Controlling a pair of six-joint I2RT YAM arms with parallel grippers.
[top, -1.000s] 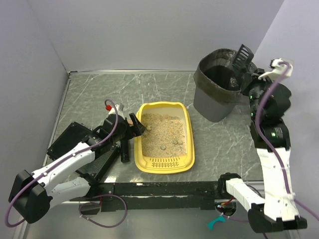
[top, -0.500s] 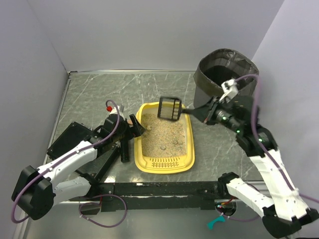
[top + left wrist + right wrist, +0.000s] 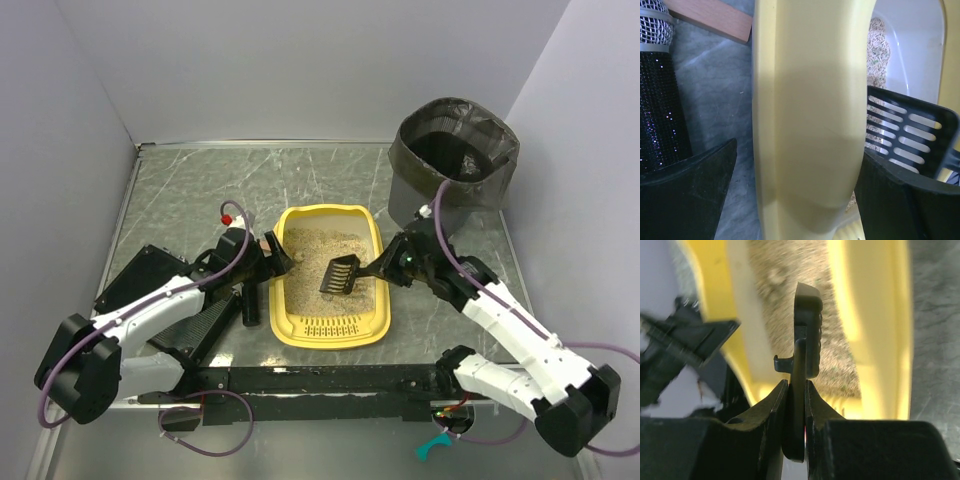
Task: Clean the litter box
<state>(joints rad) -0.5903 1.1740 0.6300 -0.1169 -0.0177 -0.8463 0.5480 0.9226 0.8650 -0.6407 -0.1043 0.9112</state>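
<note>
The yellow litter box [image 3: 372, 232] lies mid-table with beige litter [image 3: 315, 255] inside and its slotted grille at the near end. My left gripper [image 3: 276, 259] is open around its left rim; in the left wrist view the rim [image 3: 805, 110] fills the space between my black fingers [image 3: 687, 200]. My right gripper [image 3: 392, 268] is shut on the handle of a black slotted scoop [image 3: 340, 275], whose head is tilted down into the litter. The right wrist view shows the handle [image 3: 799, 405] pinched between the fingers, over the litter [image 3: 785, 290]. The scoop's head also shows in the left wrist view [image 3: 905, 145].
A dark grey round bin [image 3: 455, 170] with a bag liner stands at the back right. A black cylinder [image 3: 250, 300] and a small wooden block [image 3: 710, 17] lie just left of the box. Flat black panels [image 3: 150, 280] lie at the near left.
My right arm swung the scoop from over the bin to the litter box and lowered it into the litter. My left gripper stayed at the box's rim.
</note>
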